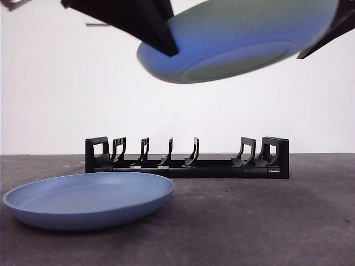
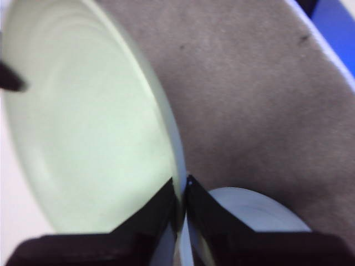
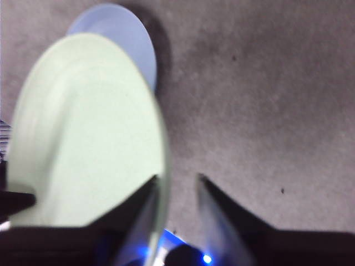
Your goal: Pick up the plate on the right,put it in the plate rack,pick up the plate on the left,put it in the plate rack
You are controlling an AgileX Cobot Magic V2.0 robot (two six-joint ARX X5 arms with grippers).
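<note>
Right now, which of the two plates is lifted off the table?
The pale green plate, gripped at its rim by the left gripper, high above the rack. The blue plate lies flat on the table.

Two plates on show: one pale green plate [image 1: 238, 41] up in the air at twelve o'clock, one blue plate [image 1: 89, 200] down at seven o'clock. One plate rack [image 1: 187, 160]. Two grippers at the raised plate.

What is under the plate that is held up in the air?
Under the raised plate, pinched at its rim by the left gripper, stand the plate rack and bare table. The blue plate lies lower left. The rack's slots look empty.
</note>
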